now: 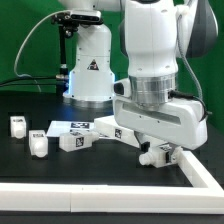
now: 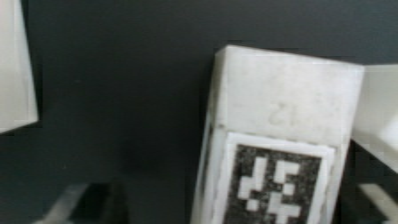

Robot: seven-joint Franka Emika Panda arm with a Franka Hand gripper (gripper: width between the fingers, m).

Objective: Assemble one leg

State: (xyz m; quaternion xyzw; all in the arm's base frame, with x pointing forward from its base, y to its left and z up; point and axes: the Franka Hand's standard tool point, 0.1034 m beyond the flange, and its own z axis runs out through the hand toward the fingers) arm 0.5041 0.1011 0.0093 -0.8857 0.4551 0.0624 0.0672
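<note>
In the wrist view a white leg (image 2: 281, 110) with a black-and-white tag on its side lies on the dark table. It sits between the fingers of my gripper (image 2: 228, 205). One finger (image 2: 80, 205) stands clear of the leg with dark table between them. The other finger (image 2: 374, 200) is close beside it. The jaws are open. In the exterior view the gripper (image 1: 155, 153) is low over the table by the white panel (image 1: 112, 131), and this leg shows under the gripper. Three more legs (image 1: 18, 126) (image 1: 38, 143) (image 1: 70, 140) are at the exterior view's left.
A white raised border (image 1: 195, 172) runs along the table's front right, close to the gripper. The marker board (image 1: 80, 124) lies behind the legs. The robot's white base (image 1: 90, 70) stands at the back. White edges (image 2: 15, 70) (image 2: 381, 110) flank the leg in the wrist view.
</note>
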